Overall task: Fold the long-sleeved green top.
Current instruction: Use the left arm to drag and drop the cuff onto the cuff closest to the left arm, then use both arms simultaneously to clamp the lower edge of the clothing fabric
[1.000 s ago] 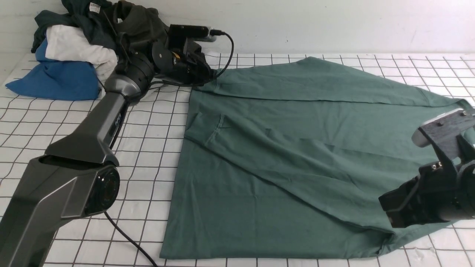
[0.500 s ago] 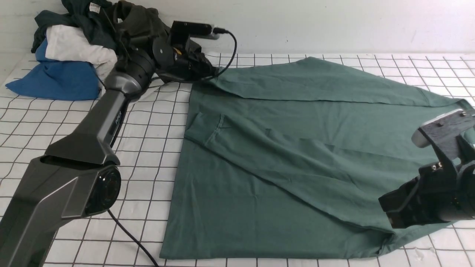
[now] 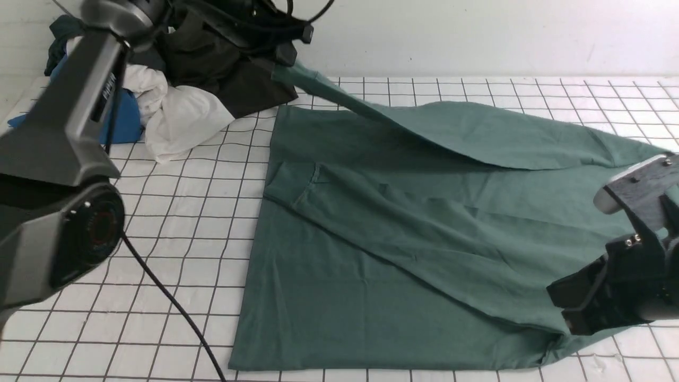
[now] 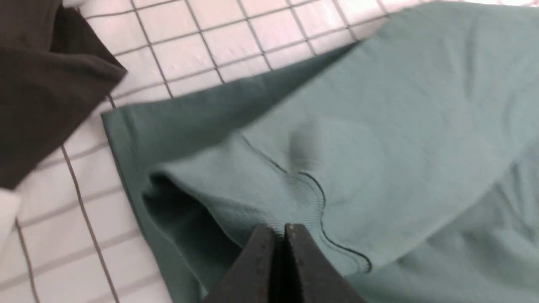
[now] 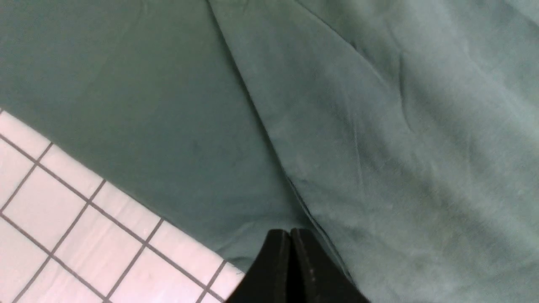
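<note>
The green top [image 3: 403, 254] lies spread over the white gridded counter [image 3: 201, 223], covering most of its middle and right. Left of the top the counter is bare, crossed only by a black cable [image 3: 170, 302] that runs toward the near edge. A thin strip of counter shows along the top's near hem, and another between its far side and the wall [image 3: 477, 37]. Just beyond the top's far-left corner sits a pile of clothes: a dark garment [image 3: 228, 69], a white one [image 3: 180, 116] and a blue one [image 3: 124, 119], with the dark one clear of the raised sleeve's end.

The left arm [image 3: 79, 106] reaches from the near left up over that pile. The left fingers [image 4: 294, 240] are pressed together, pinching the ribbed cuff of the top's far sleeve and holding it off the counter. The right arm [image 3: 631, 265] sits low at the top's near-right corner. The right fingers [image 5: 294, 244] are pressed together just above the cloth there. Whether cloth is caught between them cannot be told.

The top is muted green and mostly smooth. Its body lies flat, one sleeve is folded diagonally across it, and the held sleeve rises in a taut ridge toward the pile.
</note>
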Available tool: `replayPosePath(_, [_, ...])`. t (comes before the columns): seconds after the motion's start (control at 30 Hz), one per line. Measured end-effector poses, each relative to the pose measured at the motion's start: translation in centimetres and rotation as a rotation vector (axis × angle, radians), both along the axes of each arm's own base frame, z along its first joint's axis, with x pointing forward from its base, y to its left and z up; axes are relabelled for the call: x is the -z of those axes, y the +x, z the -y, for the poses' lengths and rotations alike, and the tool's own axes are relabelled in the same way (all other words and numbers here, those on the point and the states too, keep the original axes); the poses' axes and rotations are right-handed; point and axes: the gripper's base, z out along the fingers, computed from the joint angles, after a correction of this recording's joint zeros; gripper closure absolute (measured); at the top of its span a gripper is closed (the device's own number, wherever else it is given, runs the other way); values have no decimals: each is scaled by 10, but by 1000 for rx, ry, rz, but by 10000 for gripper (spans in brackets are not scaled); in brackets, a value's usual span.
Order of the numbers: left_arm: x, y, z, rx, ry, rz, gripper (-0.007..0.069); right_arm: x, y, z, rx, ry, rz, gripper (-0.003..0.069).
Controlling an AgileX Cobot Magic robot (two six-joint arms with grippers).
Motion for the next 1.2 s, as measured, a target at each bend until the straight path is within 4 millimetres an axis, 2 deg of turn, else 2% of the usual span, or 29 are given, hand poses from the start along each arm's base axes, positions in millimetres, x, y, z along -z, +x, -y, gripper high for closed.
replayPosePath(0.03, [-7, -5, 2, 6, 4, 8, 625, -1, -1, 0, 0, 1, 5, 673])
replayPosePath(0.1, [0, -23, 9, 33, 73, -66, 625, -11, -8, 2, -12, -10, 50, 673])
replayPosePath(0.2, [41, -70, 21, 112, 213, -262, 625, -29, -21, 5, -17, -6, 136, 673])
replayPosePath(0.23, [63, -80, 21, 124, 247, -331, 625, -31, -22, 5, -16, -3, 149, 673])
replayPosePath(0.27, [70, -85, 22, 130, 260, -347, 625, -32, -23, 5, -13, 0, 154, 673])
replayPosePath(0.3, [102, -94, 21, 130, 299, -396, 621, -37, -24, 5, -1, 19, 180, 673])
replayPosePath(0.4, [131, -100, 16, 126, 354, -429, 587, -39, -23, 4, 19, 47, 201, 673])
replayPosePath(0.5, [127, -103, 13, 133, 384, -439, 529, -40, -23, 4, 22, 55, 200, 673])
replayPosePath(0.63, [82, -117, 10, 139, 388, -405, 344, -40, -23, 4, 25, 59, 203, 673])
replayPosePath(0.67, [80, -118, 11, 139, 385, -400, 336, -40, -23, 4, 25, 59, 203, 673])
replayPosePath(0.7, [65, -131, 16, 156, 364, -378, 270, -40, -23, 4, 24, 59, 202, 673])
replayPosePath(0.73, [59, -142, 20, 183, 362, -368, 235, -40, -23, 4, 24, 60, 201, 673])
replayPosePath(0.77, [56, -143, 22, 187, 361, -360, 228, -40, -23, 4, 23, 60, 200, 673])
replayPosePath(0.8, [55, -165, 32, 267, 377, -357, 188, -39, -24, 3, 21, 63, 194, 673])
replayPosePath(0.87, [65, -191, 41, 404, 426, -369, 167, -39, -25, 3, 15, 70, 179, 673])
replayPosePath(0.93, [86, -217, 47, 586, 501, -390, 158, -38, -26, 2, 10, 78, 164, 673])
replayPosePath(0.97, [91, -222, 47, 621, 519, -392, 158, -38, -26, 1, 8, 80, 159, 673])
replayPosePath(1.0, [108, -232, 47, 728, 575, -383, 156, -38, -27, 1, 4, 83, 154, 673])
replayPosePath(1.13, [149, -242, 40, 903, 674, -313, 157, -37, -28, 0, -15, 77, 148, 673])
replayPosePath(1.2, [158, -242, 39, 926, 684, -309, 157, -37, -28, 0, -17, 77, 149, 673])
